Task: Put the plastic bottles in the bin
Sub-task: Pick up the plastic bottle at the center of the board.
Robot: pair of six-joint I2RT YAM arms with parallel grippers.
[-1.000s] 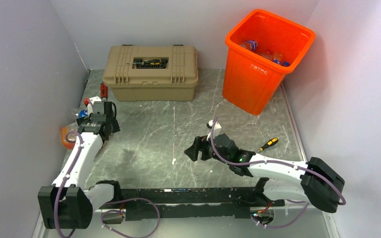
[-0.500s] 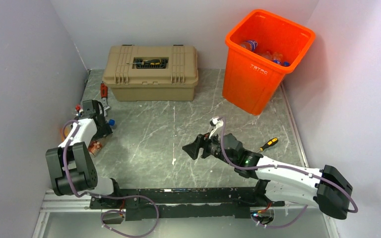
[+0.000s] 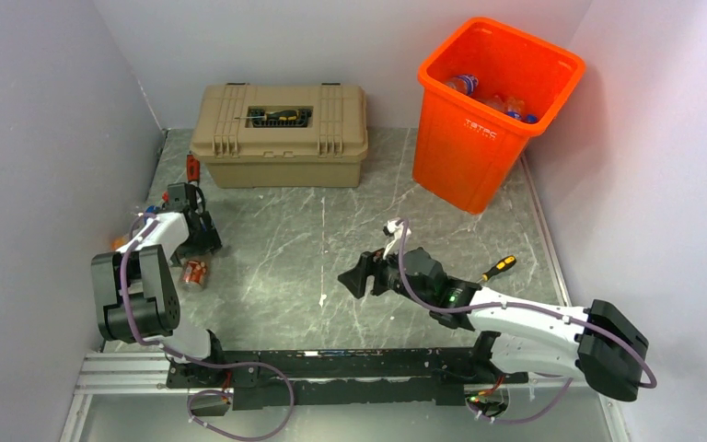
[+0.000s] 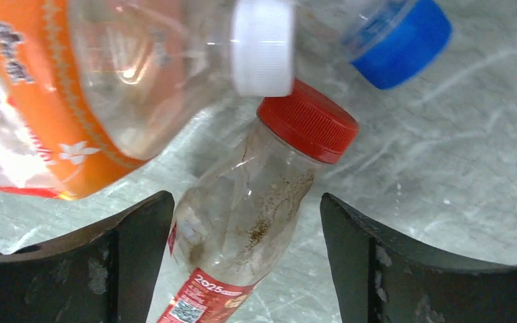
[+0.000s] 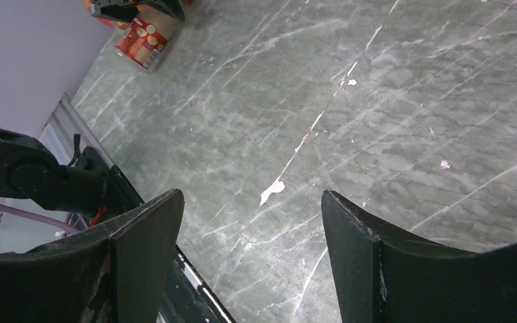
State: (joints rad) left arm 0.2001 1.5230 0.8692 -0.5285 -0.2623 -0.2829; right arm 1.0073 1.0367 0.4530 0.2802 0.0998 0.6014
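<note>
Plastic bottles already sit in the orange bin at the far right of the counter; the ones left for you lie at its left edge. The biggest there is the orange-wrapped bottle with a white cap. It lies just beside the red-capped bottle, and the blue cap of a third shows beyond them.

Your left tool stands wide, one jaw on each side of the red-capped bottle's body, not visibly pinching it. Your right tool is spread over bare counter, holding nothing.

Expect this bottle to be light, thin-walled and slick, so it will likely dent and may roll or squirt out. Take it across the body just below the shoulder, where it is probably stiffest, and close gently.
</note>
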